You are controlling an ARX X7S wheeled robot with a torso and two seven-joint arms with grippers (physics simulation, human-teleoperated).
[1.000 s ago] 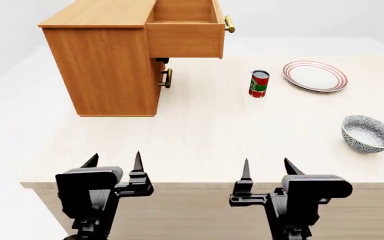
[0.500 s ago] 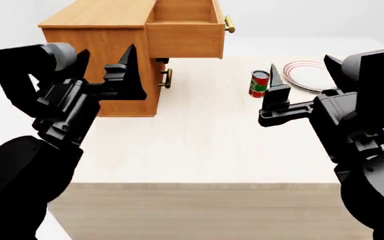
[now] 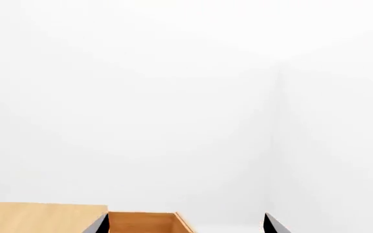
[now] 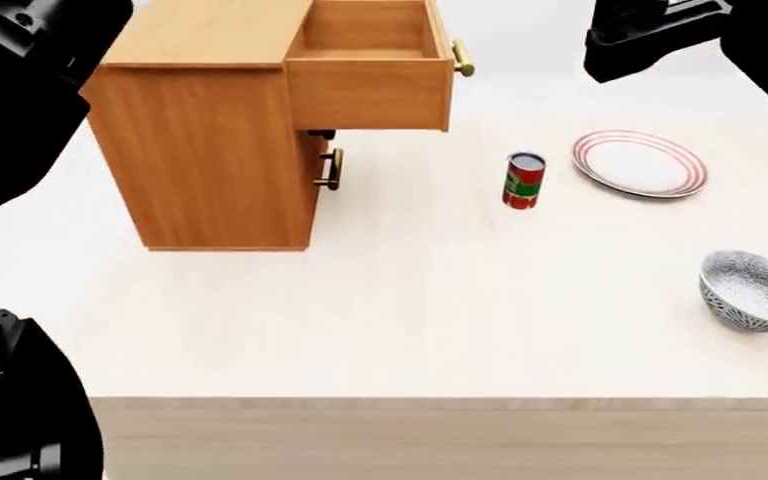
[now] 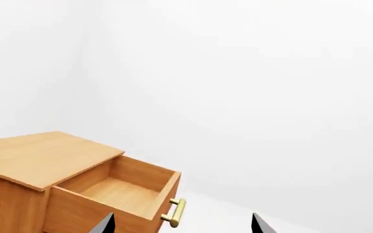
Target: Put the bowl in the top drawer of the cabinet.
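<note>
We see both arms raised high since a moment ago. Left gripper [image 3: 185, 227], right gripper [image 5: 182, 224]: jaws parted, empty. Bowl [image 4: 755, 289] untouched on table [image 4: 398, 300], well apart from top drawer [image 4: 364, 70], open. Grasp not begun.

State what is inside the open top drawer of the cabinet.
Nothing: the top drawer shows only a bare wooden floor. The part behind its front panel is hidden. The bowl sits on the table.

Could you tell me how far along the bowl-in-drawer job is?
Done: the top drawer of the cabinet stands open and empty. In hand: nothing; both arms are raised. Left: the bowl sits untouched on the table, to be grasped and placed inside.
</note>
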